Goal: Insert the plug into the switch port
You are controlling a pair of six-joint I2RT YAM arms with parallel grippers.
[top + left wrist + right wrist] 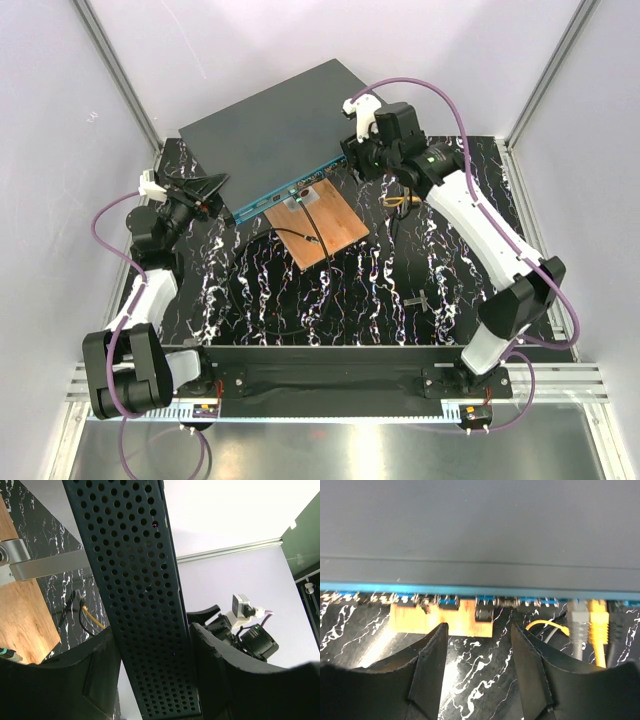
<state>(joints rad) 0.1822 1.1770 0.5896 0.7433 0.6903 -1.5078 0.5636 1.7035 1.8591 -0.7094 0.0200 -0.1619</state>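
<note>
The switch (275, 125), a flat dark grey box with a teal front face (470, 588), is held up in the air above the back of the table. My left gripper (213, 186) is shut on its left end, and the perforated side wall (140, 605) fills the gap between both fingers (97, 675). In front of the port row, towards its right end, my right gripper (360, 160) stands open with only bare table between its fingertips (479, 635). Straight ahead of it a small dark plug (484, 611) sits at the port row; how deep it sits I cannot tell.
A copper-brown board (322, 228) lies on the table, well below the switch, with thin black cables over it. A grey plug (578, 617), a yellow plug (598, 617) and a black one (621, 622) stand in ports to the right. White walls enclose the black marbled table (420, 280).
</note>
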